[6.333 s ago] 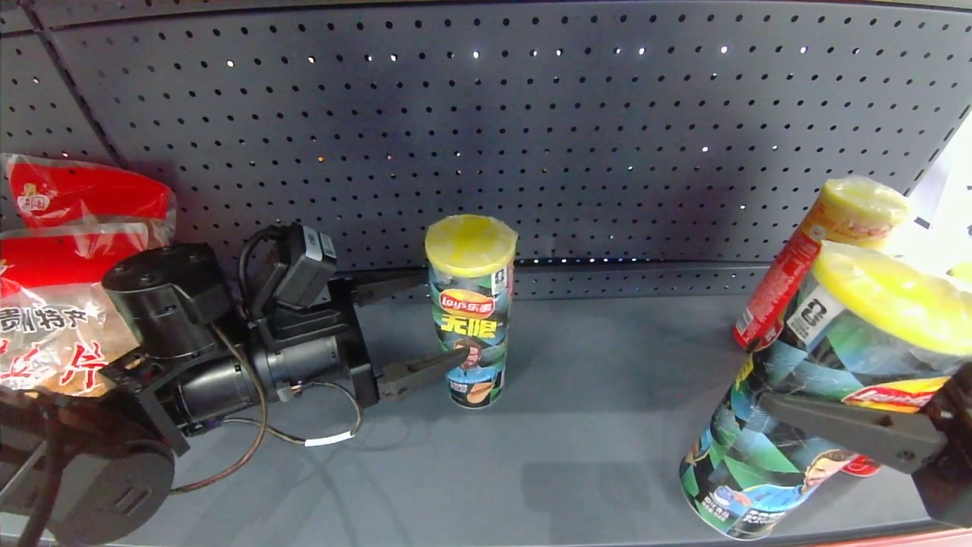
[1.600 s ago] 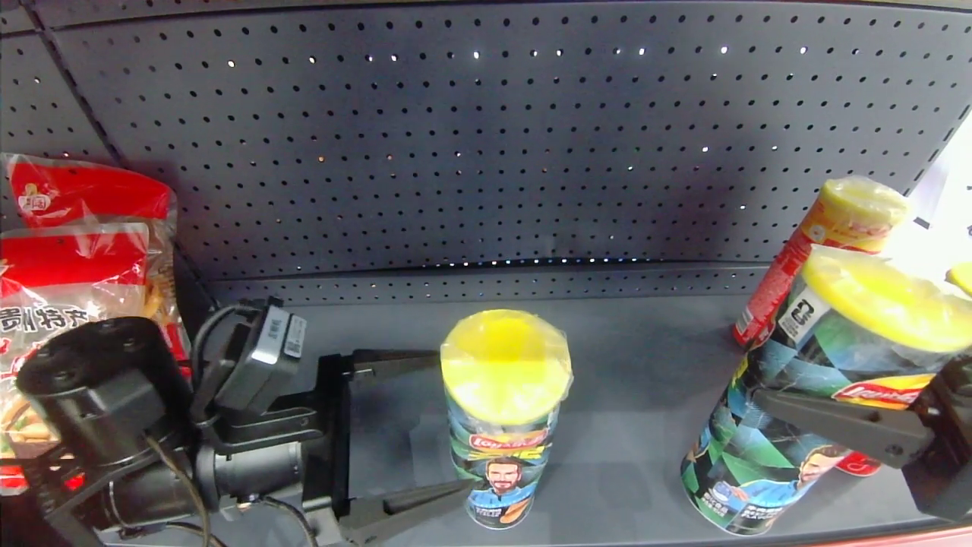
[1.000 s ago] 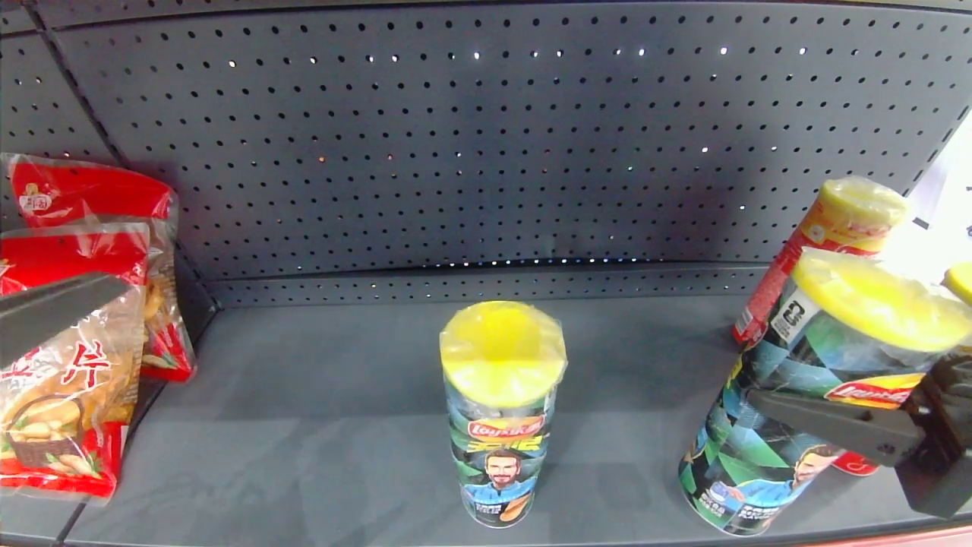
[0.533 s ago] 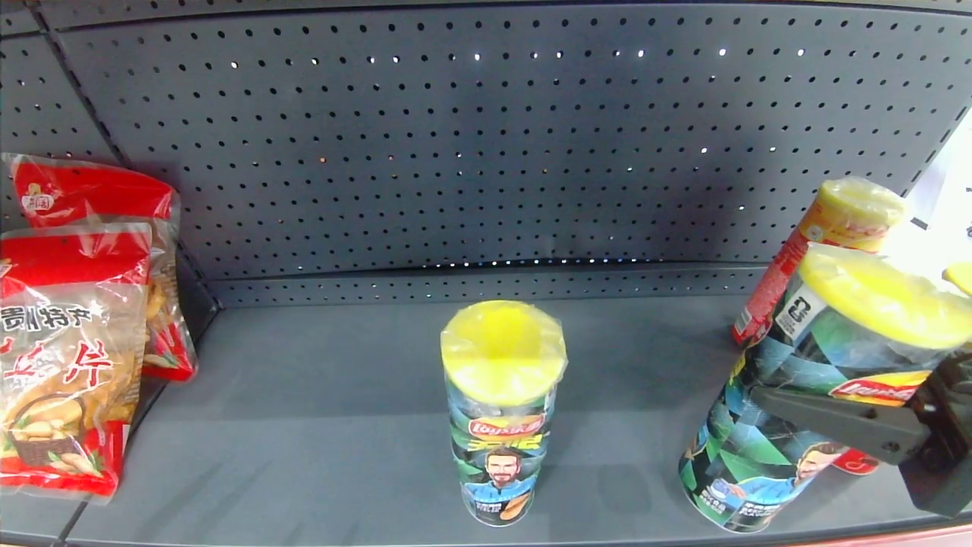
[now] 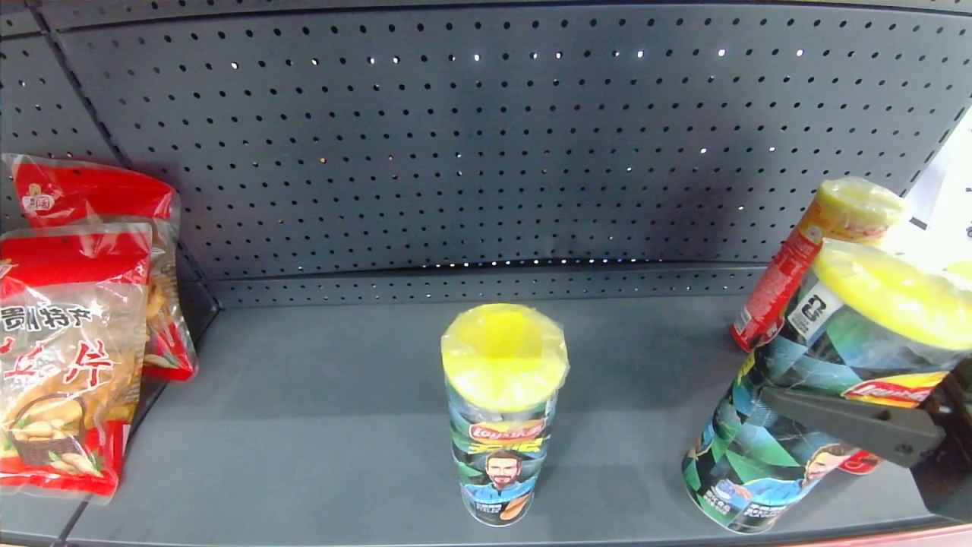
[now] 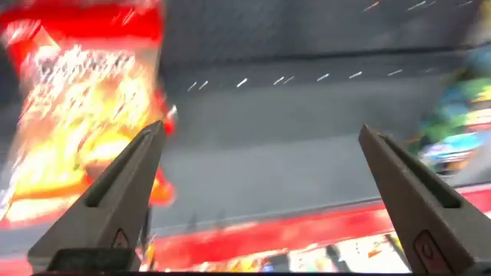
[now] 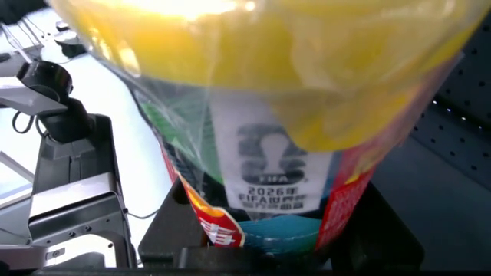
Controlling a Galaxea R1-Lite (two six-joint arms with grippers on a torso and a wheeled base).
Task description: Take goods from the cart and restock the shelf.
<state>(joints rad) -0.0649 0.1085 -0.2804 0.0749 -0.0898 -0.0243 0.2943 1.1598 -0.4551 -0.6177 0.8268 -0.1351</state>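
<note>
A chip canister (image 5: 501,414) stood at the middle of the shelf (image 5: 342,395) front edge, apparently stocked, while the right gripper (image 5: 816,387) clenched a second chip canister (image 5: 759,456), tilted at the front right corner, unreleased; the left gripper (image 6: 261,134) gaped empty.

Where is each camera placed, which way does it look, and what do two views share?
Head view: on the head, facing forward and down at the shelf; right end effector shows, shut on a chips can.
Left wrist view: left wrist, facing the shelf front; open left end effector shows.
Right wrist view: right wrist, close against the chips can's yellow lid.
Shared: red snack bags in head and left wrist views; chips can in head and right wrist views.
</note>
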